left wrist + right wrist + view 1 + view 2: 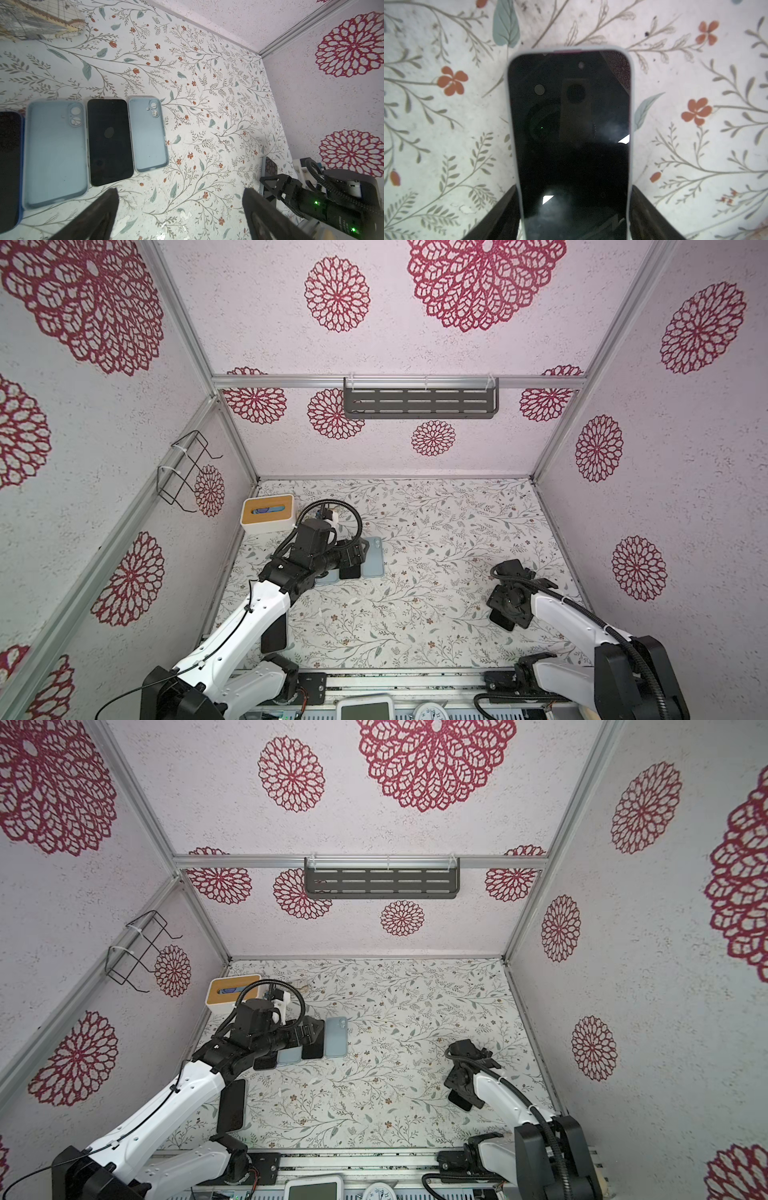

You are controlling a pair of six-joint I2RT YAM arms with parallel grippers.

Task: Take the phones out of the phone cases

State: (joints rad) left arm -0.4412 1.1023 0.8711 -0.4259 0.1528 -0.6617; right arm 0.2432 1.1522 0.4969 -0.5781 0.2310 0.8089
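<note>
**One cased phone, two empty cases**

Right tool [574, 187] has its fingers snug against both long sides of the case [632, 93]. The phone [569, 124] sits inside it, screen up, on the right of the table [446, 145]. Left tool [180, 190] hangs wide open with nothing in it. Beside it is a row of two empty cases [55, 153], [148, 135], one bare phone [109, 141] between them, and a second dark phone [8, 166] cut off at the edge.

Floral table [436, 614]: phones [109, 141], cases [56, 153], box [268, 514].
</note>
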